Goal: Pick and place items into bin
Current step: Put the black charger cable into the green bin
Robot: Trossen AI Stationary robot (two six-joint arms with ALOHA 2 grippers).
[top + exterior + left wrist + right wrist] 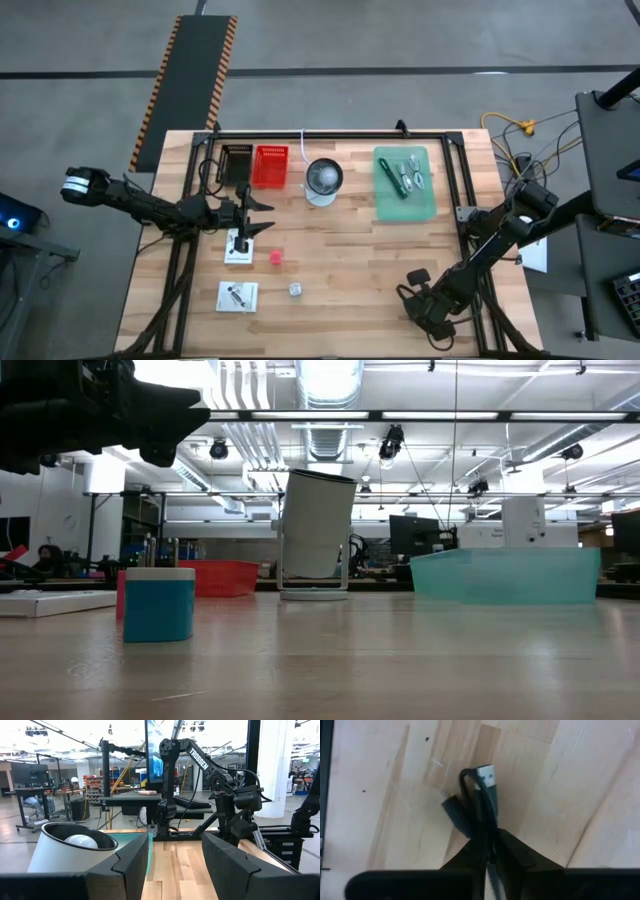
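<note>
Here the left gripper [262, 216] is hovering with its fingers spread and nothing between them, held level high above the table with its fingertips beyond the nearer white card [239, 247], which is lying flat. The right gripper [487, 842] is waiting at the table's near right corner, its fingers clenched on a dark cable [475, 795]. The likeliest slip, I judge, is the fingers closing on the card's edge, so that the flat card is tipping or sliding off toward the tiny red cube [275, 257] lying just past the fingertips; dragging that cable across the wood is another risk. The card's long axis is running from the fingers toward the table's near edge, while the second card [238, 295] is lying crosswise beyond it. The green bin [405, 184], already holding a few pieces, is sitting well apart from both grippers.
</note>
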